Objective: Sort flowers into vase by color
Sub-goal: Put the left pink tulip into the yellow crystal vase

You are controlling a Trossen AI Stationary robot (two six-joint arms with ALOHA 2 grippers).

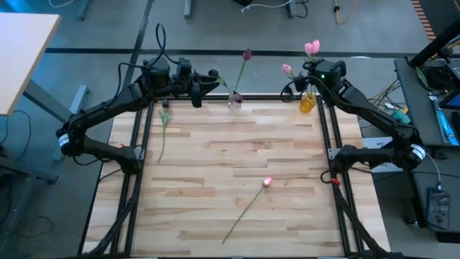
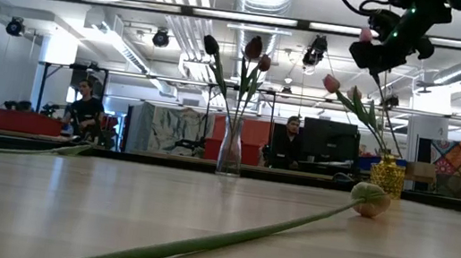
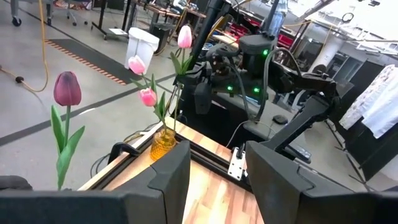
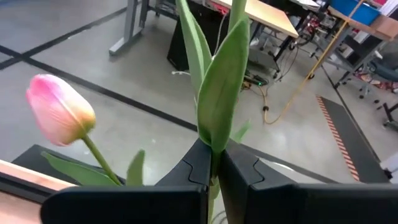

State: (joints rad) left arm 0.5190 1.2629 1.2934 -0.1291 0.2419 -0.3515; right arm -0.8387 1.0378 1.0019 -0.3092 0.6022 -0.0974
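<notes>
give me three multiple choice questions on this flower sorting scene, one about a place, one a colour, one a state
1. Where does the yellow vase stand?
A. at the table's far edge on the right arm's side
B. at the near edge
C. in the table's middle

2. What colour is the head of the tulip lying in the middle of the table?
A. maroon
B. light pink
C. white

3. How does the right gripper stand?
A. open and empty
B. shut on a green stem
C. resting on the table

Answers:
1. A, the high view shows it at the far edge beside the right arm.
2. B, its bud shows bright pink against the wood.
3. B, the right wrist view shows the fingers pressed together around the stem and leaf, above the yellow vase.
</notes>
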